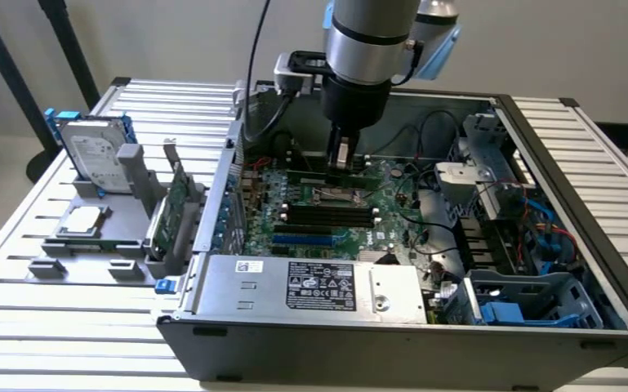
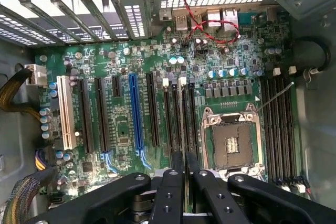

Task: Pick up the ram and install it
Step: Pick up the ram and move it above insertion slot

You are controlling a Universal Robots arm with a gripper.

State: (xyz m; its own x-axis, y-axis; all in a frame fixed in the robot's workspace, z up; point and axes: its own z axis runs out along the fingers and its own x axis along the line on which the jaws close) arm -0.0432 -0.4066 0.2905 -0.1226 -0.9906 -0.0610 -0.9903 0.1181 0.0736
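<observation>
My gripper hangs inside the open computer case, just above the motherboard and in front of the empty processor socket. Its black fingers are shut on the ram, which I see edge-on as a thin strip running out from between them. The ram lies in line with a group of long black memory slots with white latches, beside the socket. Whether the ram touches a slot I cannot tell. A second group of slots lies on the socket's other side.
On the exterior view's left, a grey holder carries a hard drive, a square silver chip and a green expansion card. A power supply lies along the case front. Cables and a blue-clipped drive cage fill the right.
</observation>
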